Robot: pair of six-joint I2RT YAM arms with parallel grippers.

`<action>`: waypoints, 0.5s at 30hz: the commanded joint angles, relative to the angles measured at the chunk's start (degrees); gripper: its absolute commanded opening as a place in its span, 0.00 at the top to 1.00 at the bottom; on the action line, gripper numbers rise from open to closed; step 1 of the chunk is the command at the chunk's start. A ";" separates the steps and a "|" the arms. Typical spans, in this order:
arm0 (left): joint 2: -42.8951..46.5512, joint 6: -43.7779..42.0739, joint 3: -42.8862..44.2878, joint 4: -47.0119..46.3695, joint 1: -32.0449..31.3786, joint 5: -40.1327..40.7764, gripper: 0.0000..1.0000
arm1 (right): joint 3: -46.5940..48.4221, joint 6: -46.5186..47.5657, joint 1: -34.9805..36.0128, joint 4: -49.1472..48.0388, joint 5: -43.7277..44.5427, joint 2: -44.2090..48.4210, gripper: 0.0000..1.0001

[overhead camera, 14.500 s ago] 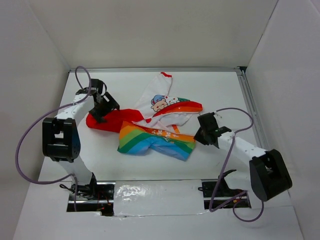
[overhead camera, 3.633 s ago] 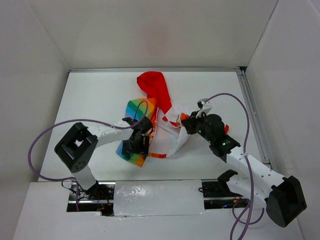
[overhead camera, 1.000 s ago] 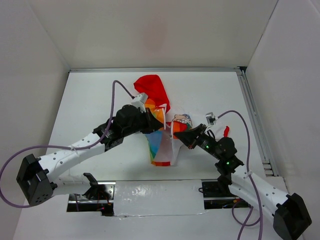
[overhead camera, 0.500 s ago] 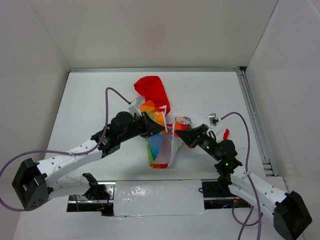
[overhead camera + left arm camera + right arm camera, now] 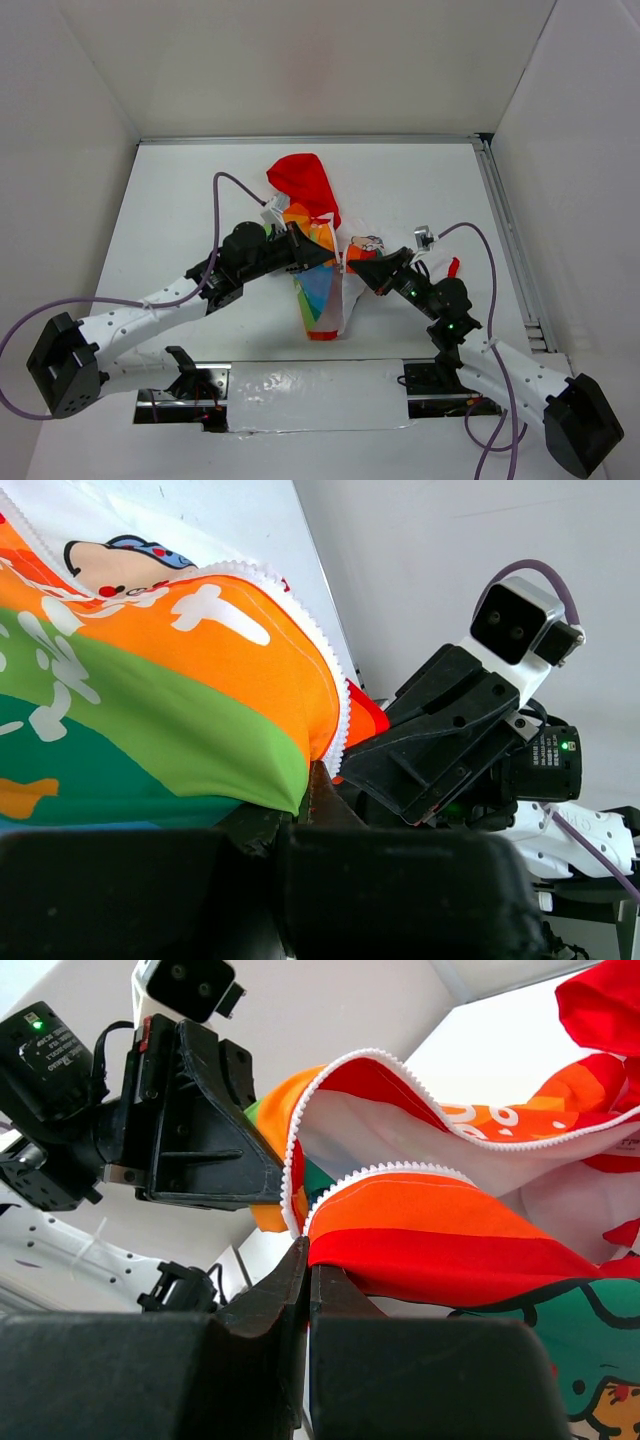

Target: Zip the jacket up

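My left tool (image 5: 322, 257) is clenched on the jacket (image 5: 320, 295), pinching the orange-and-green edge of a rainbow panel right by the white zipper teeth (image 5: 420, 1172). My right tool (image 5: 354, 268) is clamped on the facing edge, where red and orange stripes meet their own row of teeth. The two tool tips sit near each other, pointing inward, and the zipper rows between them are unjoined. The jacket hangs from both grips near the middle of the table (image 5: 180, 190). A rainbow panel and a white panel drop toward the near edge. I think the red hem touches the table, though from above I can't be sure. The red hood (image 5: 305, 180) lies on the far side, on the table. A bear print (image 5: 367, 243) shows on the white body beside the right tool. Purple cables (image 5: 225, 181) loop from each arm, and white walls (image 5: 300, 70) enclose the table.
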State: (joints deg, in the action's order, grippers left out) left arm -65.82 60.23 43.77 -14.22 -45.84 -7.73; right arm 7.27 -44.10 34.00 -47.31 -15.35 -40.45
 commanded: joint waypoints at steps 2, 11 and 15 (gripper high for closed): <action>0.08 -0.64 1.76 -4.07 -0.21 -0.19 1.00 | 1.96 0.06 0.54 -4.64 -0.47 0.72 1.00; -0.09 -2.57 3.07 -3.54 -0.21 -4.84 1.00 | 2.23 1.03 0.54 -3.84 0.32 1.33 1.00; -0.01 -2.92 3.17 -3.80 -0.21 -6.42 1.00 | 2.66 1.47 0.54 -3.49 0.15 1.16 1.00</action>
State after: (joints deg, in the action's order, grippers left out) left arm -65.93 58.87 44.36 -14.22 -45.84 -11.11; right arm 7.40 -43.81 34.00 -47.40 -15.42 -39.70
